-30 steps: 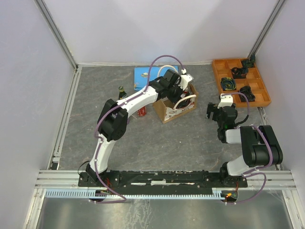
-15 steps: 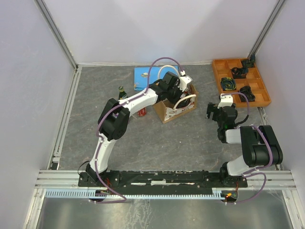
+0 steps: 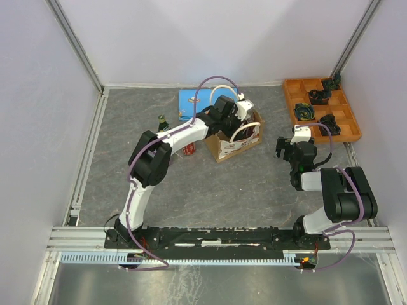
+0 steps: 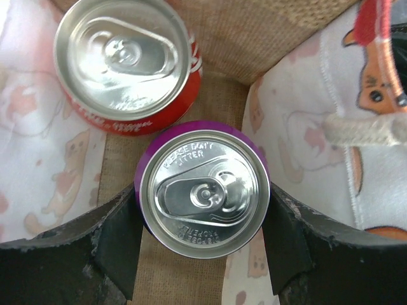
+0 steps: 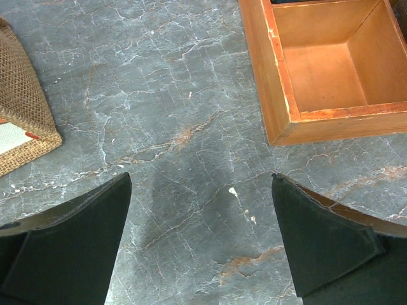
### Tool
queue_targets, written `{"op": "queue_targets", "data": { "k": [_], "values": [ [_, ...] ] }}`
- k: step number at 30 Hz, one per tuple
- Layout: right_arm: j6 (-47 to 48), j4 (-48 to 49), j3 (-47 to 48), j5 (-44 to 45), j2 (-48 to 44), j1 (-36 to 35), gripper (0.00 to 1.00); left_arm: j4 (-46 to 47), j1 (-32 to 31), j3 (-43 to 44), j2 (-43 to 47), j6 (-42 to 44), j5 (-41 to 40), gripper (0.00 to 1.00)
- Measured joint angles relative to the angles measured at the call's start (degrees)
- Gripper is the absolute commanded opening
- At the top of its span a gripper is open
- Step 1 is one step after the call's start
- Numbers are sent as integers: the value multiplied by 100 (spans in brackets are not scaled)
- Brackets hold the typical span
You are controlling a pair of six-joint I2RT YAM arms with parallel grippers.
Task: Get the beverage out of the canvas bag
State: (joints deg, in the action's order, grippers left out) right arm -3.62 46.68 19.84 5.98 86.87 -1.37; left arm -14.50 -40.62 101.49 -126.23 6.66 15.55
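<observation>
Left pincer (image 4: 202, 189) is inside bag (image 4: 289, 121); its pads flank purple can (image 4: 203, 210), which stands upright between them. Clamped. Red can (image 4: 122, 58) just beyond.
Can is probably heavy if full: thin rigid aluminium, smooth, slippery. Grip mid-wall, not rim.
Bag: soft cloth, burlap floor.
Right pincer (image 5: 201, 181) spread over worktop (image 5: 191, 95).
</observation>
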Motion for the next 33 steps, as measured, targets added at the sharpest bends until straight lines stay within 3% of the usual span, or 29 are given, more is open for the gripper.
{"op": "queue_targets", "data": {
  "k": [11,18,28,33],
  "values": [
    [0,0,0,0,0,0,99,-820,195,210,498,7,-101,3],
    [0,0,0,0,0,0,99,-848,243,321,1373,7,-107,3],
    [0,0,0,0,0,-2,99,-649,262,-420,3101,9,-570,3],
    [0,0,0,0,0,0,99,-686,262,-1478,3877,9,-1134,3]
  ]
}}
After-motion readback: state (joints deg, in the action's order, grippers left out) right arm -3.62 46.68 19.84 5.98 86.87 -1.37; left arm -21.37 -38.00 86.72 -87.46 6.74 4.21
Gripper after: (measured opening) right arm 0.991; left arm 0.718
